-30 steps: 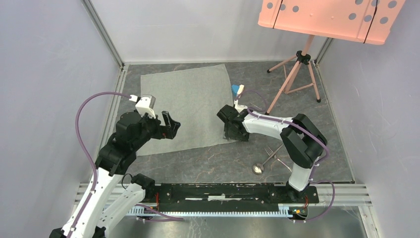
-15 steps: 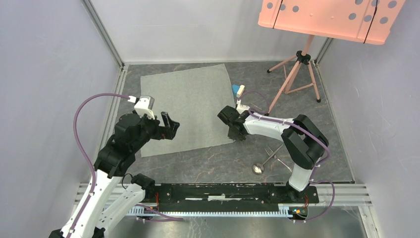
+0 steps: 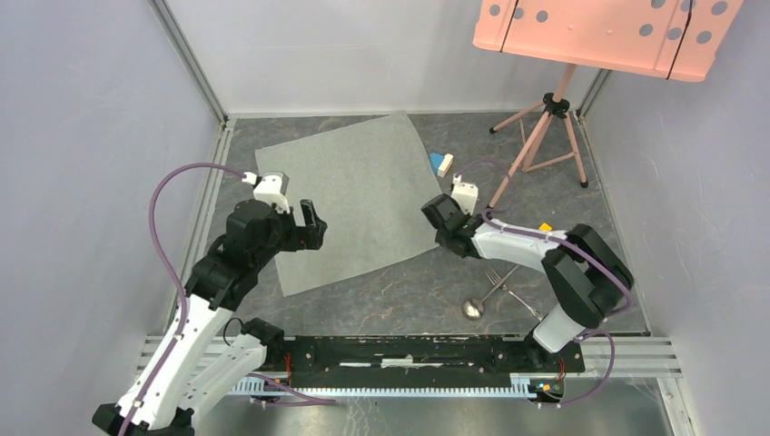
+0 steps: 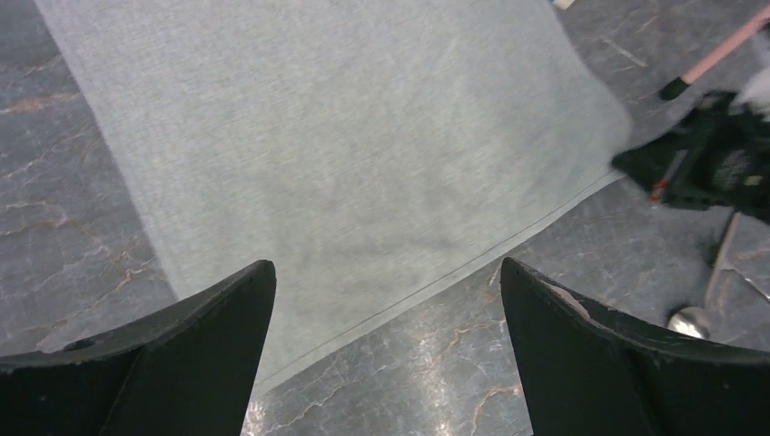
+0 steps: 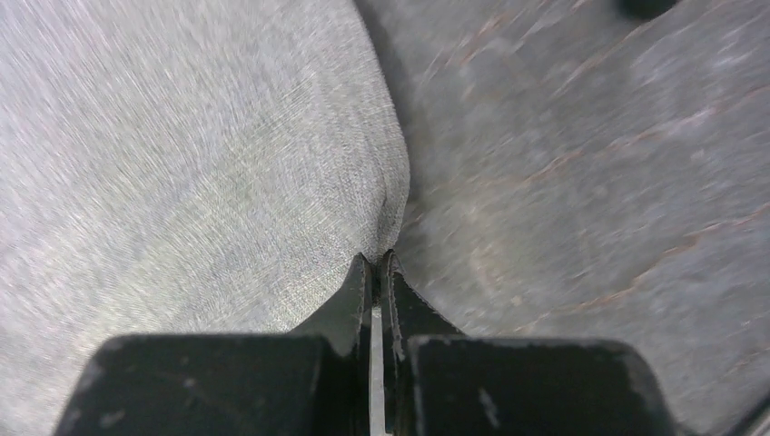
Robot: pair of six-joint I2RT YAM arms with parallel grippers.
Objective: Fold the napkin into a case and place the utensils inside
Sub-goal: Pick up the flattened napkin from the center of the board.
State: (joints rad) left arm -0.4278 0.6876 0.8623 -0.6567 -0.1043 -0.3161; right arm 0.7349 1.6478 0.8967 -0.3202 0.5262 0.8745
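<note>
The light grey napkin (image 3: pixel 350 195) lies unfolded and flat on the dark marble floor, turned askew. My right gripper (image 3: pixel 443 236) is shut on its near right corner; in the right wrist view the jaws (image 5: pixel 375 261) pinch the cloth (image 5: pixel 182 163) where it bunches to a point. My left gripper (image 3: pixel 310 227) hovers open over the napkin's near left part. The cloth (image 4: pixel 345 136) fills the left wrist view between its wide-spread fingers (image 4: pixel 182 354). The fork (image 3: pixel 498 272) and spoon (image 3: pixel 473 309) lie on the floor near the right arm's base.
A pink tripod (image 3: pixel 545 118) carrying a pink perforated board (image 3: pixel 599 32) stands at the back right. Small blue and white blocks (image 3: pixel 440 163) lie just off the napkin's right edge. Grey walls close in on three sides, and the arms' rail (image 3: pixel 409 354) runs along the near edge.
My right gripper has shut on the napkin's near right corner and drawn it to the right, turning the whole cloth. The left gripper has barely shifted and stays open.
</note>
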